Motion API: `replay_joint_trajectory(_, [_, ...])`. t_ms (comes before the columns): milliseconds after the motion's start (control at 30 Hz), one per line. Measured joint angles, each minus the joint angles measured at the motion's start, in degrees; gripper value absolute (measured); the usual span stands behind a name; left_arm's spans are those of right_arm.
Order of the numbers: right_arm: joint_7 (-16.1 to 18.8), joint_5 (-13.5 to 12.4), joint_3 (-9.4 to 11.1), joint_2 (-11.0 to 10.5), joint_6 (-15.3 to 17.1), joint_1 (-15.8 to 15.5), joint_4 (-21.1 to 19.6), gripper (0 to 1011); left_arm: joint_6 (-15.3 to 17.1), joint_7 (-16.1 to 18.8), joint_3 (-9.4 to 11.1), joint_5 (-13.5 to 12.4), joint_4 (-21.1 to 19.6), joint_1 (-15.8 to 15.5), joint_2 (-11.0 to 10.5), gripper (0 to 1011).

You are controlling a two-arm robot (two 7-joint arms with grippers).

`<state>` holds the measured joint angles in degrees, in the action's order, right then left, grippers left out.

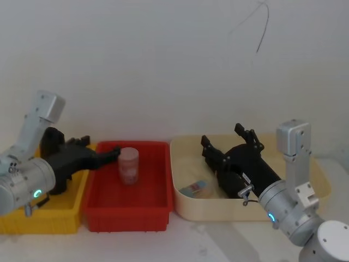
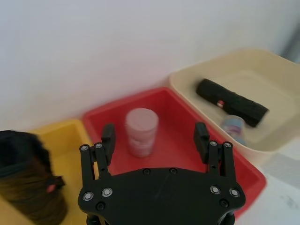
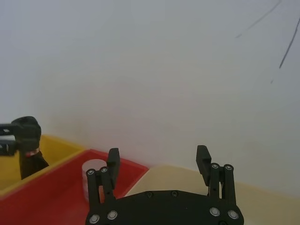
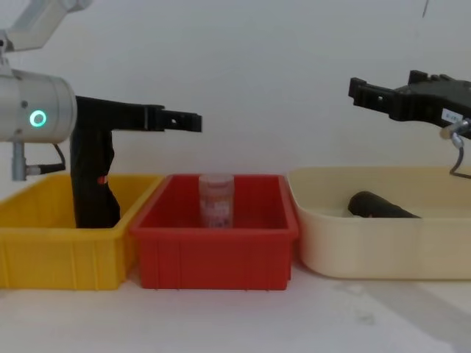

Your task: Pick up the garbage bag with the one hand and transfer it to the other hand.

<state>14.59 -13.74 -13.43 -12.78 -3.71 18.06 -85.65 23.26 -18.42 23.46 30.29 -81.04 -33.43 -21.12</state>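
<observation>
Two black crinkled rolls are in view, and I cannot tell which is the garbage bag. One (image 4: 92, 198) stands upright in the yellow bin (image 1: 49, 221) with a small red mark on its side. The other (image 2: 234, 103) lies flat in the beige tray (image 1: 182, 210) and shows a red-and-white mark. My left gripper (image 1: 101, 146), green ring on its joint, hovers open and empty over the near edge of the red bin (image 1: 128, 215), just right of the upright roll. My right gripper (image 1: 223, 136), blue ring, hangs open and empty above the beige tray, aimed at the wall.
A clear jar with a pink lid (image 1: 129, 164) stands in the red bin below the left fingertips. A small bluish item (image 1: 195, 188) lies in the beige tray. The three containers sit side by side against a white wall.
</observation>
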Motion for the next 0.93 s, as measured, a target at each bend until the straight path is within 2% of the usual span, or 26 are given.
replay_joint_trajectory(333, [-0.23,0.70,-0.20,0.47,-1.29,-1.38,-1.79,1000,-0.36,-4.90,2.98,0.24,0.21,-0.32,-0.79,1001])
replay_joint_trajectory(933, [-0.39,1.10,-0.35,0.79,-2.08,-2.23,-2.88,1000,-0.52,-7.59,4.70,0.39,0.25,-0.44,-1.24,1001])
